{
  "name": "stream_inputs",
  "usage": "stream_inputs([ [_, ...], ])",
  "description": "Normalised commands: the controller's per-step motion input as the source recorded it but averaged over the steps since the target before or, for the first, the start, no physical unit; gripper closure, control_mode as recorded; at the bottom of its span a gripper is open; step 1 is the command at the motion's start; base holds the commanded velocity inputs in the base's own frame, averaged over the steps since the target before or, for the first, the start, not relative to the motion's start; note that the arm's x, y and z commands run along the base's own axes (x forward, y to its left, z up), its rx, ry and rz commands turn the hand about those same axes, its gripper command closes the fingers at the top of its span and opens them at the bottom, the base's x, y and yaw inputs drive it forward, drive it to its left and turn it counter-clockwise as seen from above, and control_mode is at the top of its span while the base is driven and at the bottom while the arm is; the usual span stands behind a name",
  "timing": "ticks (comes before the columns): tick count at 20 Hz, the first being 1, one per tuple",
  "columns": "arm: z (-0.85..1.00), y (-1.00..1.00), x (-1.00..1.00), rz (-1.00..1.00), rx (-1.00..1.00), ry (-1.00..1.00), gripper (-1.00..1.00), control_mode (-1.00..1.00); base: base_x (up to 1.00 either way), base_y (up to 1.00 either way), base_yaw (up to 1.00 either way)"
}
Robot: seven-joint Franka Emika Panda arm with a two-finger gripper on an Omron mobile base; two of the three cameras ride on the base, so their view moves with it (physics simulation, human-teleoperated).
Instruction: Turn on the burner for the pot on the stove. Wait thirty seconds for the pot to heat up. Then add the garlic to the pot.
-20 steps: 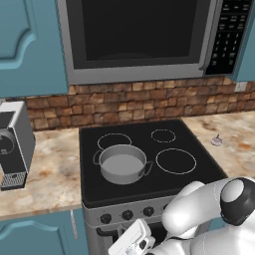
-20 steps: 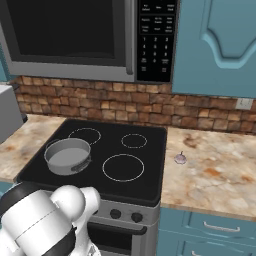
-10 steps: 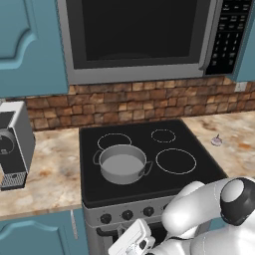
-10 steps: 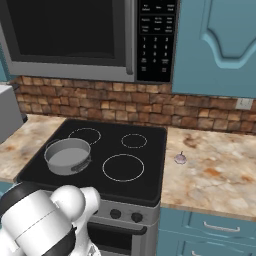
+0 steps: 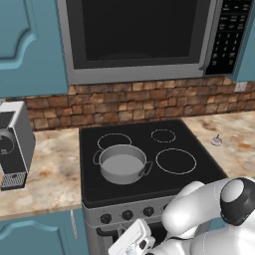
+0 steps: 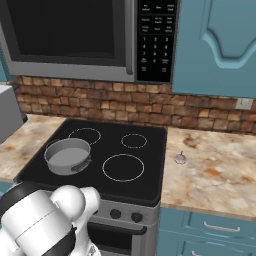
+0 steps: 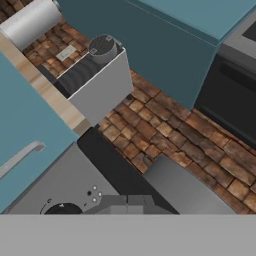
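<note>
Nothing moved, pot [image 5: 122, 165] on stove [image 5: 149, 164], pincer [image 7: 127, 206] below.

The pot [image 5: 122, 165] is matt grey metal on the stove [image 5: 149, 149] of smooth black glass, beside a speckled stone tabletop [image 6: 220, 170] and rough brick wall [image 6: 150, 107].
</note>
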Motion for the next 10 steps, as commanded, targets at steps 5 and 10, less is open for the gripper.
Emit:
stream_inputs([
  [5, 0.0, 0.0, 0.0, 0.0, 0.0, 0.0, 1.0, -1.0, 0.0, 0.0, 0.0],
  [10, 0.0, 0.0, 0.0, 0.0, 0.0, 0.0, 1.0, -1.0, 0.0, 0.0, 0.0],
])
